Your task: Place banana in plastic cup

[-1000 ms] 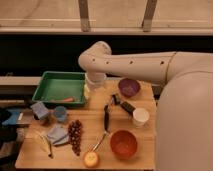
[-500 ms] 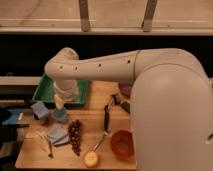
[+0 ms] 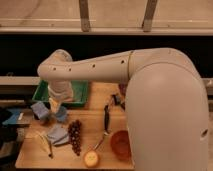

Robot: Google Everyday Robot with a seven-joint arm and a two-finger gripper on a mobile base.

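Observation:
The banana, slender and pale yellow, lies on the wooden table near its front left corner, beside a blue cloth. The plastic cup, small and light blue, stands behind the cloth at the table's left. My gripper hangs from the white arm just above and left of the cup, between it and a blue-grey block. Its pale fingers look open and hold nothing. The banana is well in front of the gripper, untouched.
A green tray sits at the back left, partly behind the arm. A grape bunch, a round yellow-orange fruit, an orange bowl and a dark utensil lie mid-table. My arm covers the right side.
The arm has swung left from the tray's right side, and the gripper now hangs over the blue cup and block. Nothing on the table has moved.

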